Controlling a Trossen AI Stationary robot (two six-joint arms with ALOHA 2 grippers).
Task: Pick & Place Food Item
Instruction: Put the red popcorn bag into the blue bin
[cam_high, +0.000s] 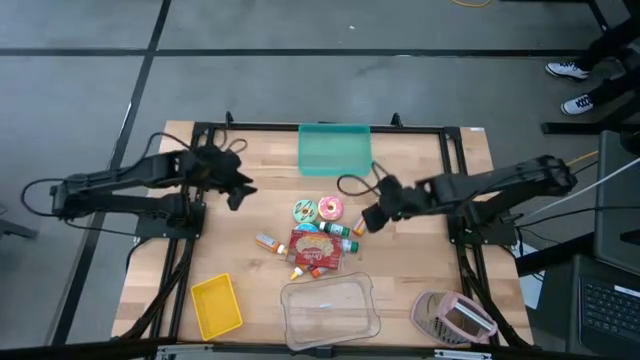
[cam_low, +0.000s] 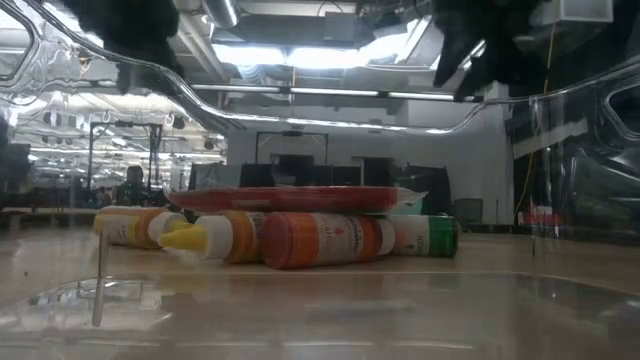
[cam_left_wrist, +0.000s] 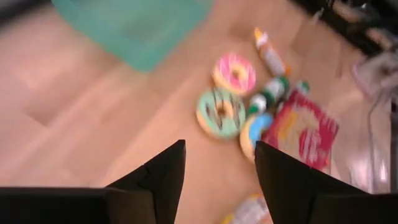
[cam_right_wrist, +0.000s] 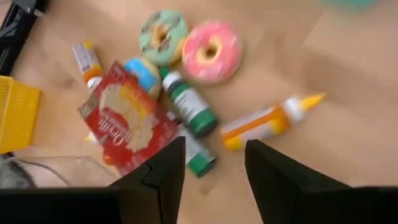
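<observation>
Overhead, both tools, left (cam_high: 237, 192) and right (cam_high: 368, 222), blur dark; wrist views show each spread, empty.

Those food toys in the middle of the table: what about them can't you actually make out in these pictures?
- Red packet: print blurred in both wrist views, too small from above.
- Blue donut: partly under the packet.
- Bottles: labels unreadable in the low view.
- Pink device: too small from above to identify.
</observation>
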